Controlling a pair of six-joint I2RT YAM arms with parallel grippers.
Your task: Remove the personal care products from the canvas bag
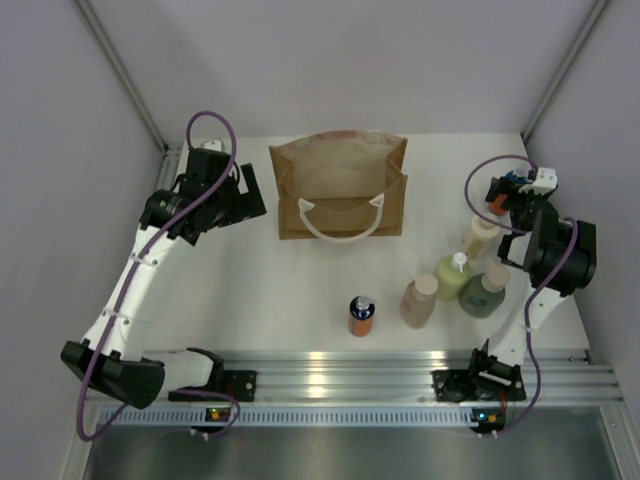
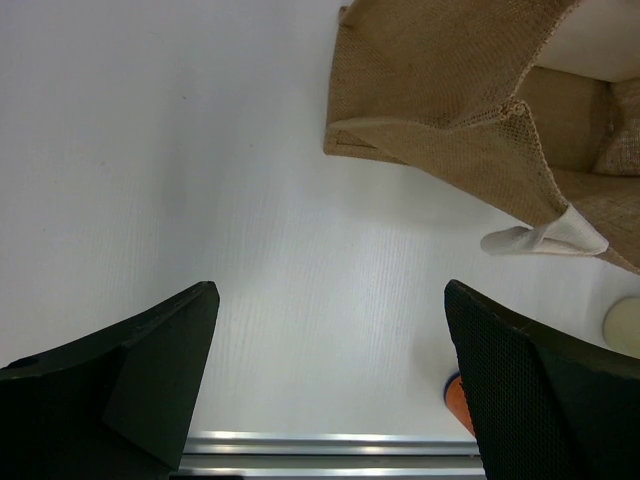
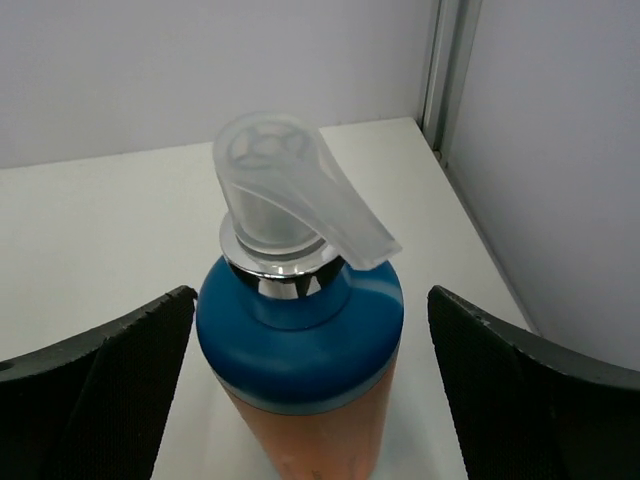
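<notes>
The canvas bag (image 1: 338,190) stands open at the back of the table (image 1: 250,290), a white handle (image 1: 340,228) looped over its near side. From above its inside is hard to make out. To the right of the bag and nearer the arms stand the cream bottle (image 1: 480,236), the yellow-green bottle (image 1: 452,277), the dark green bottle (image 1: 483,294) and the pinkish-beige bottle (image 1: 419,301). An orange bottle (image 1: 361,316) stands in front of the bag. Right of the bag, the right pincer (image 3: 311,295) is spread wide around a second orange bottle (image 3: 300,350), with gaps on both sides, so it grips nothing. From above the wrist mostly hides that bottle. Just left of the bag, the left pincer (image 2: 330,290) gapes wide with nothing in it, and its view cuts off the bag
</notes>
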